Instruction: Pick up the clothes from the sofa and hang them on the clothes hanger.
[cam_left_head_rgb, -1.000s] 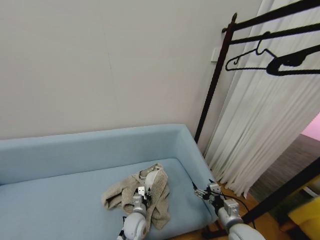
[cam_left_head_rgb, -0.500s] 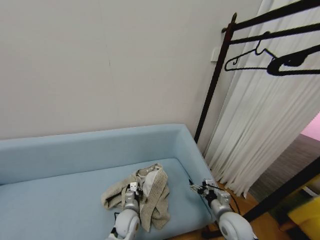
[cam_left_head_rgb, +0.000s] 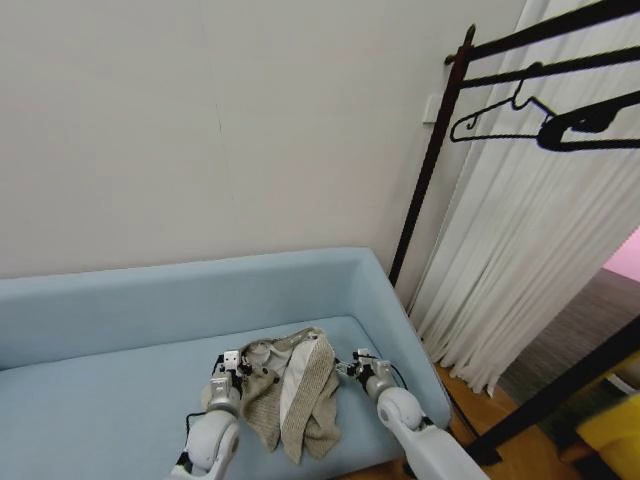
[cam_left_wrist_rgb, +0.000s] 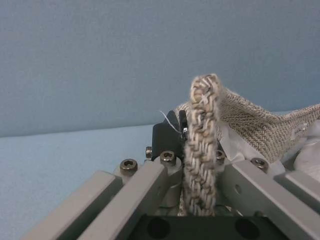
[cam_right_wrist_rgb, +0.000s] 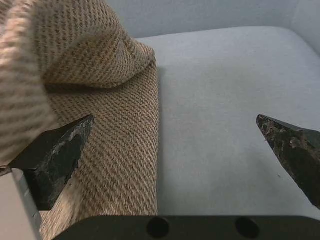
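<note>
A beige knitted sweater (cam_left_head_rgb: 290, 385) is shown crumpled on the blue sofa (cam_left_head_rgb: 120, 400) seat. Its left edge is pinched in the left gripper (cam_left_head_rgb: 232, 362); its right edge is framed between the wide-spread fingers of the right gripper (cam_left_head_rgb: 352, 362), not yet grasped.

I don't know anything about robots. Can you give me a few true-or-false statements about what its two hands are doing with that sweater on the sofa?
1. The left hand pinches an edge of the knitted sweater. True.
2. The right hand is clamped on the sweater. False: its fingers are spread open, beside the sweater's other edge.
3. The sweater hangs from the rack. False: it lies crumpled on the light blue sofa.
4. The hangers on the rack are bare. True.
</note>
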